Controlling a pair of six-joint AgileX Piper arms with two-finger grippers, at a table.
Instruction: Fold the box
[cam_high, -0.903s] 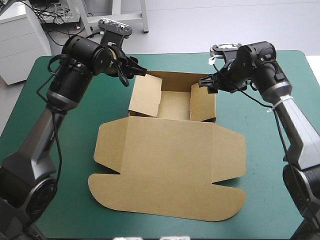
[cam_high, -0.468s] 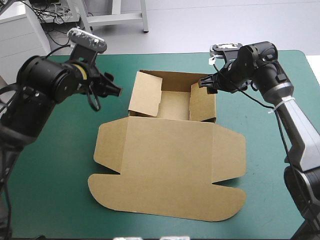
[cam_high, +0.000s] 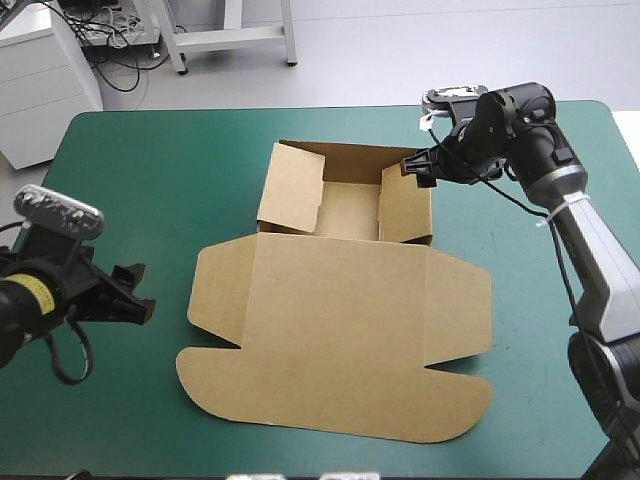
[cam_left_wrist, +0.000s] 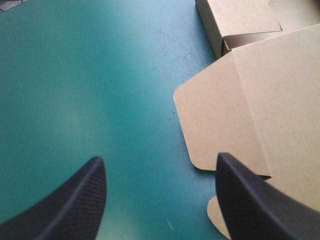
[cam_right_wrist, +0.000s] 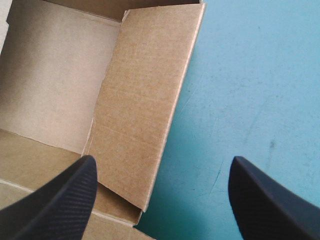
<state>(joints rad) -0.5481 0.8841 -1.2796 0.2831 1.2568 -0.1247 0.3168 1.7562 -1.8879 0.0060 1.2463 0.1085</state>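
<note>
The box (cam_high: 340, 290) sat mid-table on the teal-green cover (cam_high: 150, 190), its far half raised into an open tray (cam_high: 350, 212), the lid (cam_high: 330, 380) lying flat toward the near edge. The left gripper (cam_high: 133, 298) hung high near the table's left edge, fingers spread wide, beside the lid's rounded flap (cam_high: 215, 285) but apart from it. The right gripper (cam_high: 413, 170) hovered at the tray's far right corner, fingers likewise spread over the right wall (cam_high: 400, 210); it seemed clear of the board.
</note>
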